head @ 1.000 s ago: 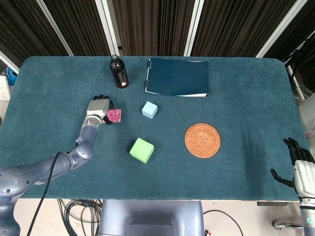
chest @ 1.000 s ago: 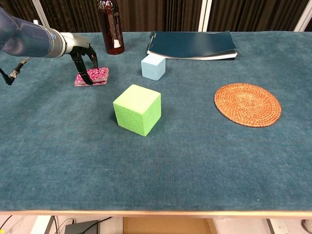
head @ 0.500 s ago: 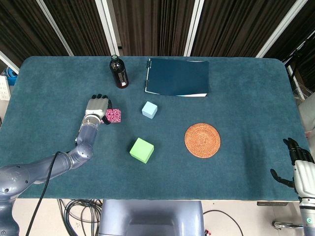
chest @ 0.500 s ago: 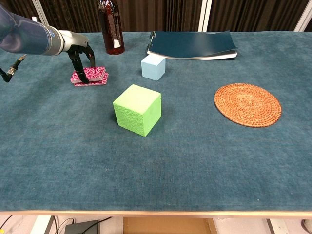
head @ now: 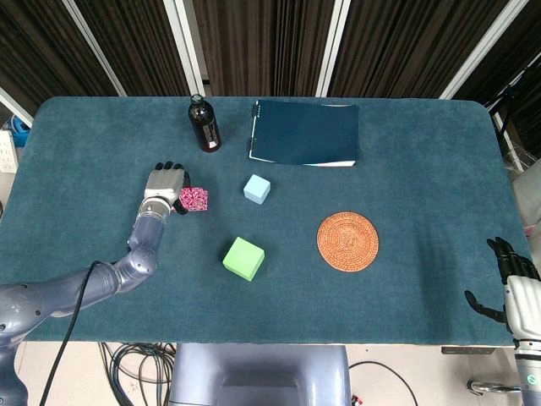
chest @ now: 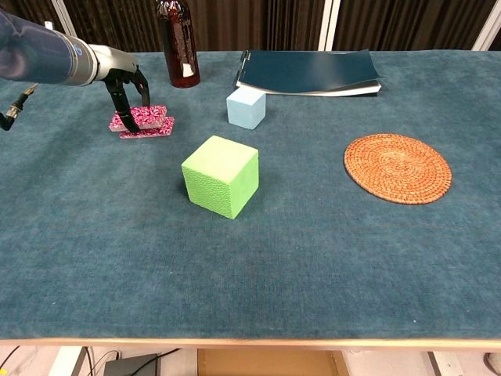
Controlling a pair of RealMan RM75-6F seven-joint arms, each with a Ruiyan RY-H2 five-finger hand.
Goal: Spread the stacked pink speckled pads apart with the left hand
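Overhead, only one pink speckled square visible beside the left robot hand (head: 166,185); from the chest, two thin flat pads (chest: 145,122), upper one slid left and lifted, pinched by dark fingertips (chest: 133,123), near the glass bottle (chest: 178,43) on the fuzzy teal tabletop (chest: 313,258). Right robot hand (head: 510,282) spread, over the right edge.
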